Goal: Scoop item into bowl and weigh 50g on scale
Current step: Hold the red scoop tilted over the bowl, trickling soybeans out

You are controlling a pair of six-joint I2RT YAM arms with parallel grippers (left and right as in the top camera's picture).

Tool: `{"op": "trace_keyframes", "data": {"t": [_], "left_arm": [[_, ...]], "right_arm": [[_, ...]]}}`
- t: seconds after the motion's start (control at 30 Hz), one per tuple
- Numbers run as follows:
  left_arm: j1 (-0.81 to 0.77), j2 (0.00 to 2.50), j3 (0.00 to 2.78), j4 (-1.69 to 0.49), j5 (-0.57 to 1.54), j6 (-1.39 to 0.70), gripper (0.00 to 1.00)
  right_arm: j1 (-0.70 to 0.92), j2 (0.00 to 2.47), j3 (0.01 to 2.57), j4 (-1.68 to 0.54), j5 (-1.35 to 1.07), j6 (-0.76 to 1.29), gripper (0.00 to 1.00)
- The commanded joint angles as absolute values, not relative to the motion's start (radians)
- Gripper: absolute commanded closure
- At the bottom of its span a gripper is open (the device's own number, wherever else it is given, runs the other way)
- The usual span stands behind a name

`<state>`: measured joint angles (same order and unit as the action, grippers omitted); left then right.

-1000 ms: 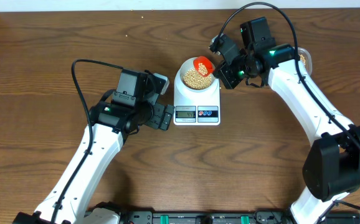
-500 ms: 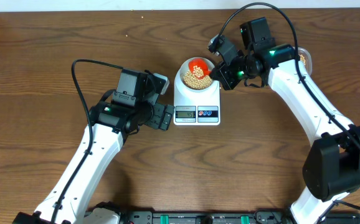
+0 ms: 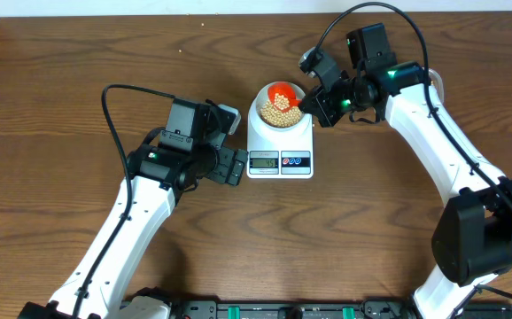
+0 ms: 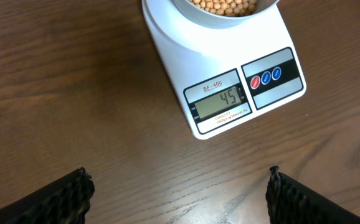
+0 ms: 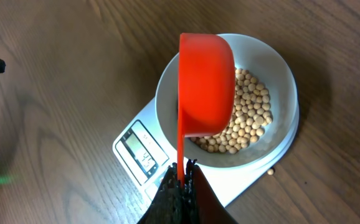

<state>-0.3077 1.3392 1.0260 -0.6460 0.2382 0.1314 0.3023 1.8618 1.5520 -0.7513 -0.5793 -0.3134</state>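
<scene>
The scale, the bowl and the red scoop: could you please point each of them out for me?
scale (image 4: 223, 59): left wrist view, white top just above the display.
bowl (image 5: 264, 56): right wrist view, bare white inner wall.
red scoop (image 5: 206, 84): right wrist view, outer side of its cup.

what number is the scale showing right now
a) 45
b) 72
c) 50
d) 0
a: in the left wrist view the display of the scale reads 45, with the beans in the bowl on it and the red scoop tipped over the bowl.
</scene>
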Motion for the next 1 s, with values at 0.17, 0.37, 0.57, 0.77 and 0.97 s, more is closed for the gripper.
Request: {"op": "trace_keyframes", "data": {"t": [0.17, 0.37, 0.57, 0.77, 0.97], "left_arm": [[-0.304, 1.341, 1.022, -0.646, 0.247, 0.134, 0.09], [-0.304, 1.341, 1.022, -0.646, 0.247, 0.134, 0.09], [-0.304, 1.341, 1.022, -0.646, 0.247, 0.134, 0.09], [-0.304, 1.341, 1.022, -0.646, 0.247, 0.134, 0.09], [-0.304, 1.341, 1.022, -0.646, 0.247, 0.134, 0.09]], "right_arm": [[0.301, 1.840, 1.573, -0.752, -0.552, -0.305, 0.99], [0.303, 1.840, 1.573, -0.744, -0.540, -0.313, 0.99], [0.312, 1.840, 1.573, -0.737, -0.461, -0.391, 0.99], [0.316, 1.840, 1.573, -0.722, -0.462, -0.406, 0.99], [0.316, 1.840, 1.573, -0.722, -0.462, -0.417, 0.99]]}}
